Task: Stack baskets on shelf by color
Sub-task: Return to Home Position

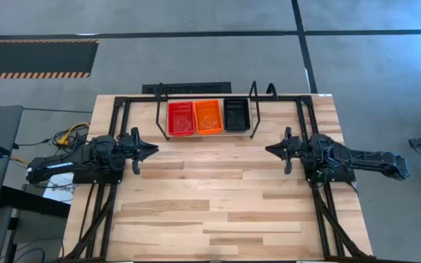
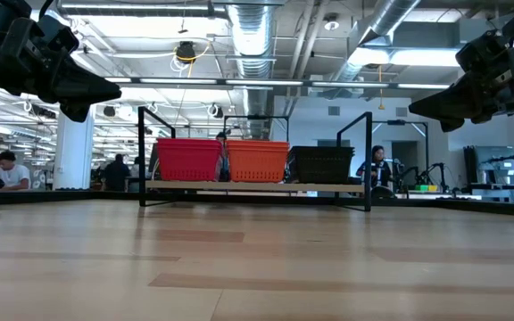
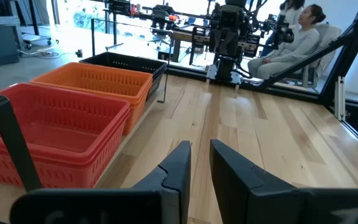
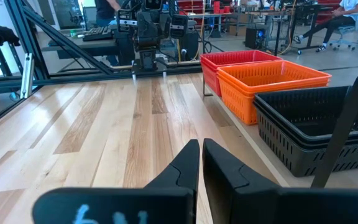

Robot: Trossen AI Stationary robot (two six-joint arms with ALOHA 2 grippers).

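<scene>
Three basket stacks stand side by side on the shelf (image 2: 257, 187) at the table's far middle: red (image 1: 181, 118), orange (image 1: 209, 117) and black (image 1: 236, 115). The low view shows red (image 2: 188, 159), orange (image 2: 257, 160) and black (image 2: 322, 164) resting with their bottoms on the board. My left gripper (image 1: 152, 151) hovers left of the shelf and nearer than it, pointing right, with only a narrow slit between its fingers (image 3: 199, 149). My right gripper (image 1: 270, 150) mirrors it on the right, pointing left, slightly open. Neither touches anything.
Black frame rods (image 1: 309, 117) run along the table's left, right and far sides. A flat black grate (image 1: 188, 88) lies behind the shelf. Bare wood (image 1: 210, 190) stretches between and in front of the arms. People sit in the room beyond (image 3: 297, 37).
</scene>
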